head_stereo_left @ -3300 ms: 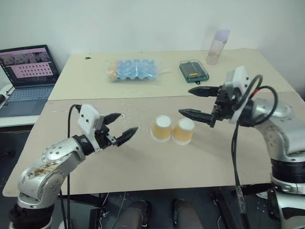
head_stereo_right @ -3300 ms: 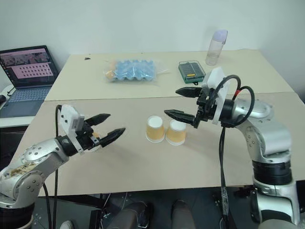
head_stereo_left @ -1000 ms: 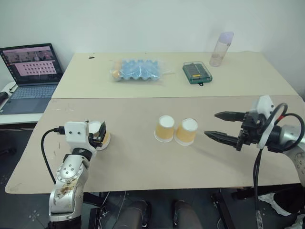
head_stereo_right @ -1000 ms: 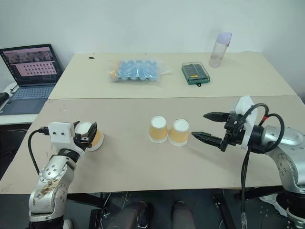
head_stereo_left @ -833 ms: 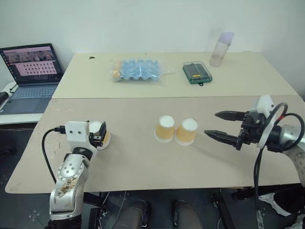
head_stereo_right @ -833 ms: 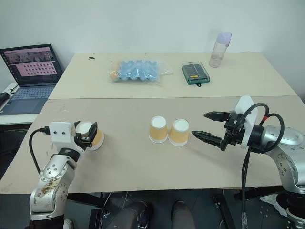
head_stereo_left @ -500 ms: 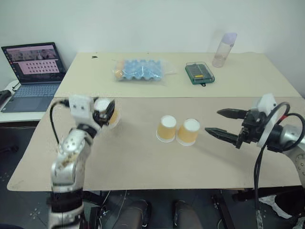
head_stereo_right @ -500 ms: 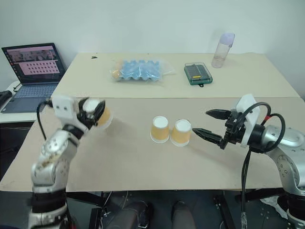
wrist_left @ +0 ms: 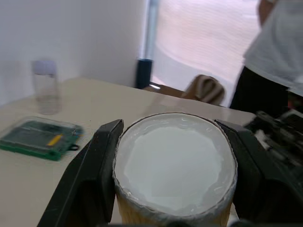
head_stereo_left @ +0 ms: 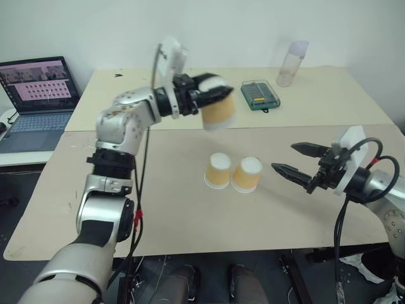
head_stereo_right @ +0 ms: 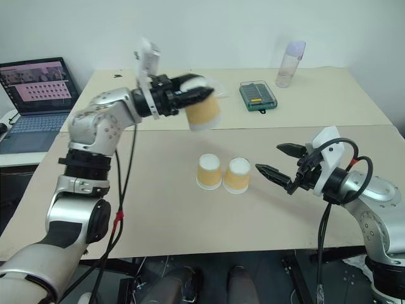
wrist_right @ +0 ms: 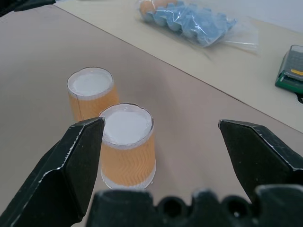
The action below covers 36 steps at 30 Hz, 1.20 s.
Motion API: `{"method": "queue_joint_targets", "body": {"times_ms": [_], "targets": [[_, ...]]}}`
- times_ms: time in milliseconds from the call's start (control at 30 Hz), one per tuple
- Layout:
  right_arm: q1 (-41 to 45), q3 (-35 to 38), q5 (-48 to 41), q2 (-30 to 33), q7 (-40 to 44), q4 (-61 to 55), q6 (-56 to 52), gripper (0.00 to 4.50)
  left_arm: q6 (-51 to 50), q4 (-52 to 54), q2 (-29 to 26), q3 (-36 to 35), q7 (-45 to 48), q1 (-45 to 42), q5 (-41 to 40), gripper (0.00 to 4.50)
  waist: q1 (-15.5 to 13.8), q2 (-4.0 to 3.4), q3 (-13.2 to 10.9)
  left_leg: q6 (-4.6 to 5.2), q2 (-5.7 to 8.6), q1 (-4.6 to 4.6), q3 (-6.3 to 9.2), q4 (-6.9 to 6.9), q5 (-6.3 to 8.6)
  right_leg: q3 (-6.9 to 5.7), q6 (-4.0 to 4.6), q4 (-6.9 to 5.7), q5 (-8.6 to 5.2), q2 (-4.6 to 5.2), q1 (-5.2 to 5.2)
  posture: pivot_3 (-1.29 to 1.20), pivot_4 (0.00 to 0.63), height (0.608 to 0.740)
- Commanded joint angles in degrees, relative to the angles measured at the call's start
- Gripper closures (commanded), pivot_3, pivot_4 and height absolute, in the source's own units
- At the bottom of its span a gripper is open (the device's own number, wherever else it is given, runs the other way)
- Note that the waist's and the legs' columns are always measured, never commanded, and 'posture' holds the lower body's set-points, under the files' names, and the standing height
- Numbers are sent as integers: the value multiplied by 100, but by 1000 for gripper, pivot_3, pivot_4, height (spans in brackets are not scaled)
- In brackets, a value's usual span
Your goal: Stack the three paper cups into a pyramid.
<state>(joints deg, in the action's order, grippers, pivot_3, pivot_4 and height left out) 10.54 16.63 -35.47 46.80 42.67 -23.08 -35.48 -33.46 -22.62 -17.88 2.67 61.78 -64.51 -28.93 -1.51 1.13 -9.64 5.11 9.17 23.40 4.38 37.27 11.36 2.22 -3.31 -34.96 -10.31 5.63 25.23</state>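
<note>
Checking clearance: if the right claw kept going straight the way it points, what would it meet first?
Probably the nearer base cup: it stands ahead of the open right claw, though slightly off-centre, so one finger might hit it.

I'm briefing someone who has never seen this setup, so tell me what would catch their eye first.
First, the left gripper shut on a yellow-orange paper cup, holding it upside down in the air above the beige table. Below it, two matching yellow-orange cups stand inverted side by side mid-table. To their right, the right gripper hovers with black fingers spread wide.
</note>
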Motion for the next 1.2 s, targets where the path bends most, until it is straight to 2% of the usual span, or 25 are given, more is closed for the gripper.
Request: {"method": "queue_joint_targets", "body": {"times_ms": [33,200,567,1200], "targets": [[30,79,55,-1,-37,-102,109,0,-10,-44,91,247,845,-242,-112,1937,28,0,0,3,0,0,0,0,2,1,0,0,0,0,0,0,150,740],[1,52,110,-44,-88,-174,106,0,122,-252,304,458,1254,-338,22,1937,89,0,0,27,-2,-4,0,0,16,5,1,-5,1,-1,0,0,150,740],[-34,97,75,-111,-101,-235,108,0,1084,-1265,445,772,1448,-452,911,1937,81,0,0,27,-1,-1,0,7,16,6,-2,-6,6,0,-2,0,150,740],[-50,60,-3,-133,-89,-306,34,0,1321,-1690,697,652,1351,-574,1245,1937,87,0,0,39,-1,6,0,31,24,5,-9,-8,9,-2,-4,0,150,740]]}}
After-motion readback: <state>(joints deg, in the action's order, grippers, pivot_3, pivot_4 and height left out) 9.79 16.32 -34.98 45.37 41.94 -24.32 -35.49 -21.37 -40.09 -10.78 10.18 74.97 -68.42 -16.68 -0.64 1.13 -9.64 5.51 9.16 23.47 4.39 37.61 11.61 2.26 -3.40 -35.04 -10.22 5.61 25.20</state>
